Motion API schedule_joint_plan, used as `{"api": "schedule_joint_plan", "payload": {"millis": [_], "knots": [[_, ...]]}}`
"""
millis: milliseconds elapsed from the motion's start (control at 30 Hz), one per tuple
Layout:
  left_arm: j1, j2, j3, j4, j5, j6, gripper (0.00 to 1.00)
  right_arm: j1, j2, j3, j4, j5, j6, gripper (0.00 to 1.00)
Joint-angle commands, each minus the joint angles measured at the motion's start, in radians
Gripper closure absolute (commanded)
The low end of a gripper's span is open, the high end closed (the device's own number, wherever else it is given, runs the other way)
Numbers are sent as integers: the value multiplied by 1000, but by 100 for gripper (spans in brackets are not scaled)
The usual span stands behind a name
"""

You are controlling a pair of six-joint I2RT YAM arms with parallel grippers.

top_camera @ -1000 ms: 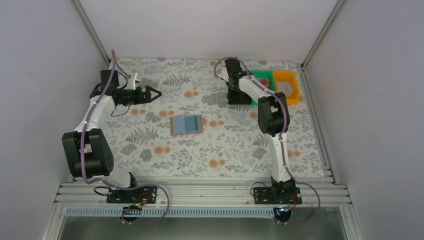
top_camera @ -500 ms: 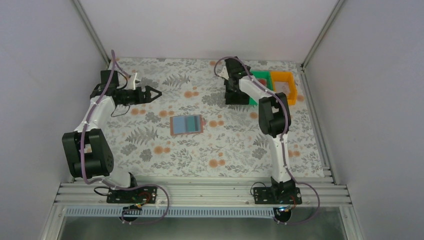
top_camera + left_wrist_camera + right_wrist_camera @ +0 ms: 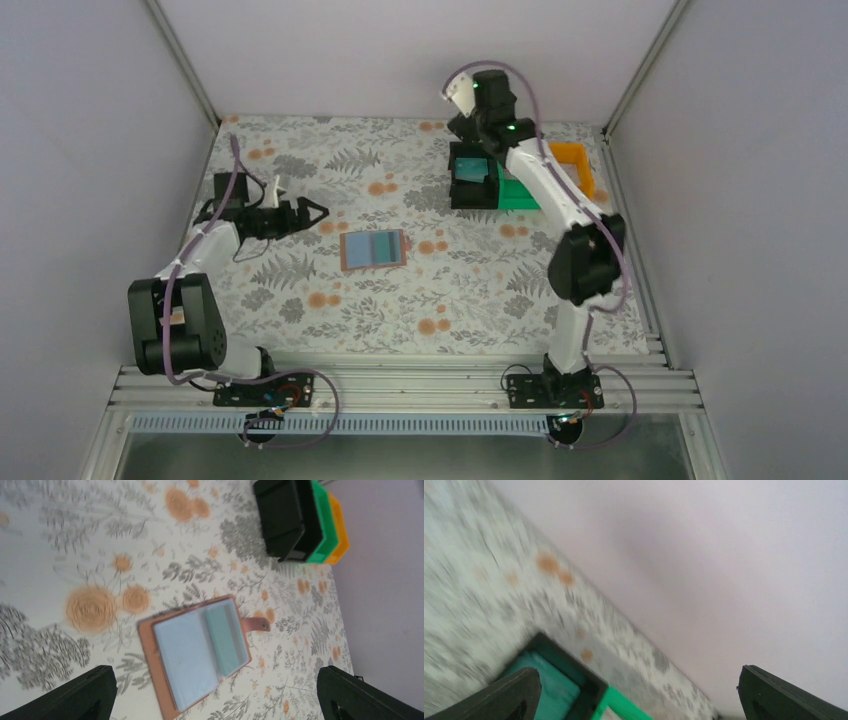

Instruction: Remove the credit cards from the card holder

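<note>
With one card (image 3: 468, 172) in the bin (image 3: 472, 203) at the tabletop's (image 3: 450, 300) far edge, and left end effector (image 3: 314, 211) and right end effector (image 3: 468, 140) released and empty, I judge I'm between cards; next, reach the holder (image 3: 373, 249) lying open mid-tabletop.

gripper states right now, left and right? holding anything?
Left gripper: open, holding nothing.
Right gripper: open, holding nothing.

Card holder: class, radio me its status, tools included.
Left tool, right tool open, empty. Card holder open flat, untouched. Teal card in black bin. Nothing blocks holder.
</note>
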Motion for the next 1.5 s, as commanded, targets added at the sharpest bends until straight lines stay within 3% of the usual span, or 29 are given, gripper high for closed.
{"api": "schedule_joint_plan", "payload": {"millis": [0,167,367,600,767,933,1467], "knots": [[-67,-28,-93,109,-106,-136,0,46,-295,-30,117,-344,431,0],[-155,-25,-171,164,-134,-240,0,134,-265,107,-169,-557,656,0],[-158,-39,-260,190,-210,-323,0,272,-310,-183,-104,-613,826,0],[-159,-74,-306,207,-245,-358,0,308,-209,-362,-108,-608,1002,1],[-158,-69,-332,236,-224,-377,0,310,-89,-351,-186,-541,1028,5],[-159,-44,-351,265,-206,-390,0,310,25,-336,-241,-545,1002,0],[-172,40,-373,312,-187,-408,0,310,142,-308,-222,-729,975,7]]}}
